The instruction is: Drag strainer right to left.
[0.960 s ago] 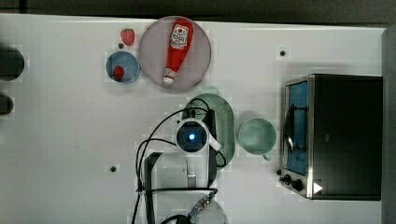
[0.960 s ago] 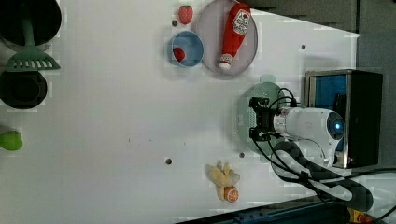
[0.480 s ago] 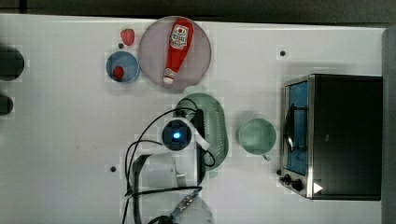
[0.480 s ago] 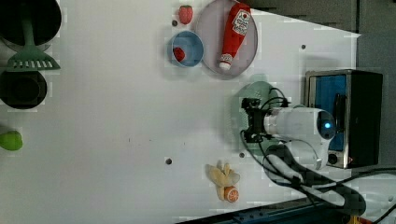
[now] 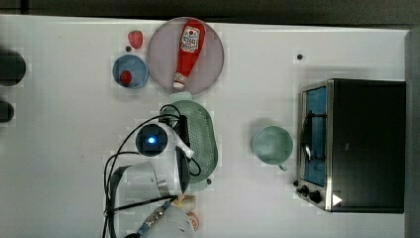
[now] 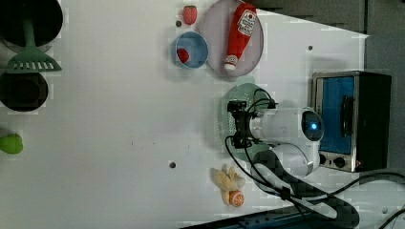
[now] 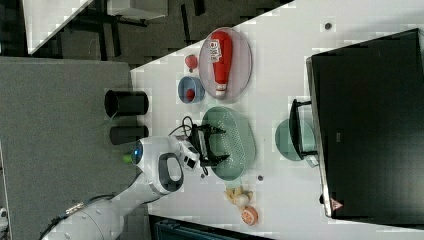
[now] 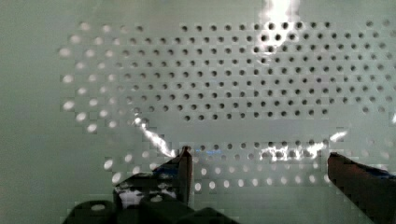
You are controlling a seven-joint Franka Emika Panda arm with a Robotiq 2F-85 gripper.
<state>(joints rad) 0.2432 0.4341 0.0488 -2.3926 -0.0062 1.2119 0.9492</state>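
1. The fingers of the gripper are being held wide apart inside the strainer, gripping nothing, apparently for pushing.
2. The strainer is lying between the plate and banana, beside the cup.

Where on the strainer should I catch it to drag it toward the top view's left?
Probably the long side wall of the strainer nearest the top view's left, from above. The open gripper hangs inside the bowl; that steep rim gives the fingers an edge to push or straddle.
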